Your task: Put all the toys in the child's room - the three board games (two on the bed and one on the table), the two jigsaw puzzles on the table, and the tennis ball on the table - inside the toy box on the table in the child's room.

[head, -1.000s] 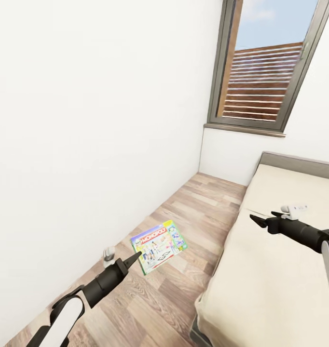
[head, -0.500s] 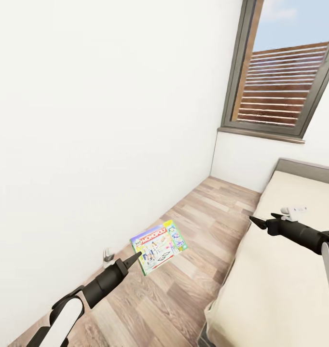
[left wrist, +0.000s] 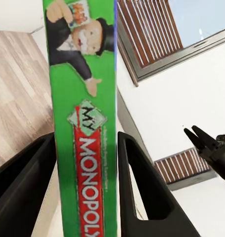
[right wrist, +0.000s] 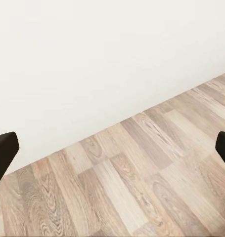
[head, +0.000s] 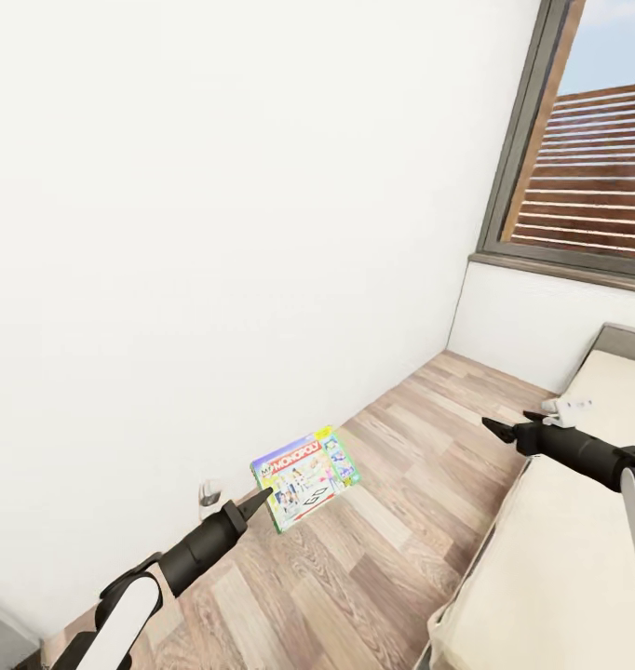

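A green-edged Monopoly board game (head: 306, 476) hangs above the wood floor, held at one corner by my left gripper (head: 262, 498). The left wrist view has the box's green edge (left wrist: 82, 74) clamped between the two black fingers (left wrist: 30, 173). My right gripper (head: 493, 427) is held out over the gap between floor and bed, with nothing in it. Its fingertips (right wrist: 3, 150) stand far apart at the sides of the right wrist view. The bed (head: 578, 530), with a beige sheet, lies at the lower right. The toy box is out of view.
A white wall (head: 215, 233) runs close along the left. A dark-framed window (head: 587, 167) is at the upper right. Wood-plank floor (head: 383, 558) lies between wall and bed. A small grey-white fitting (head: 209, 493) sits on my left arm.
The camera has swung left, so the bed and window sit further right in the picture and more wall shows. Both arms hold the same pose, with the board game still gripped.
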Motion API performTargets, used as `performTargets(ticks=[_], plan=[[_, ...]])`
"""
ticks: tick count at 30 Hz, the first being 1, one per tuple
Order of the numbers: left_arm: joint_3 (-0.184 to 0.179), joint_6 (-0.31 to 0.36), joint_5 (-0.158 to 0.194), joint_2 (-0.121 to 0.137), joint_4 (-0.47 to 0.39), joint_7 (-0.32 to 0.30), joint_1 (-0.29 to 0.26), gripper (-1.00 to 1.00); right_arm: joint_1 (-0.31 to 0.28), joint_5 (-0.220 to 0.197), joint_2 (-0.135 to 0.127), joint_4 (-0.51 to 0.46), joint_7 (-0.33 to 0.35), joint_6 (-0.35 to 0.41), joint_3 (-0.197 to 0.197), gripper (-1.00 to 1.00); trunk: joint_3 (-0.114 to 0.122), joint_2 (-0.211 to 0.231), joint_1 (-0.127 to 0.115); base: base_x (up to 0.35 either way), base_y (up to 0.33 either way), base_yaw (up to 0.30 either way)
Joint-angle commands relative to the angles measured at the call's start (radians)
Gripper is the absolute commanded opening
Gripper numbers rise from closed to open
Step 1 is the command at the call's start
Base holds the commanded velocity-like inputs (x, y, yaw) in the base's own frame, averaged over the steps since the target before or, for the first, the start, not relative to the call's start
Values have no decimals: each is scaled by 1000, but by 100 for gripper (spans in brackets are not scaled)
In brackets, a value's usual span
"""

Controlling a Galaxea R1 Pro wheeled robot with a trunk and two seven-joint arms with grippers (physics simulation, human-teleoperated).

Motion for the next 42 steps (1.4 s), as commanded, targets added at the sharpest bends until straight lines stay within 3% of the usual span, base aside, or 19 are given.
performTargets(ticks=[1, 9, 15, 18, 42], plan=[[-1, 7, 11, 0, 0, 1, -1, -100, 1, 6, 0, -1, 8, 4, -2, 100, 2, 7, -4, 0, 0, 295], [-1, 6, 20, 0, -6, -2, 2, -100, 4, 6, 0, -1, 8, 4, -1, 100, 27, 63, -35, 0, 0, 295], [-1, 11, 28, 0, -138, -14, 57, -100, 4, 6, 1, -1, 8, 4, 0, 100, 46, 105, -58, 0, 0, 295], [0, 17, 28, -1, -157, -14, 67, -100, 5, 6, 1, -1, 8, 4, 0, 100, 56, 126, -69, 0, 0, 295], [5, 22, 29, 0, -159, -9, 71, -100, 7, 6, 1, -1, 7, 1, 0, 100, 130, 294, -161, 0, 0, 294]])
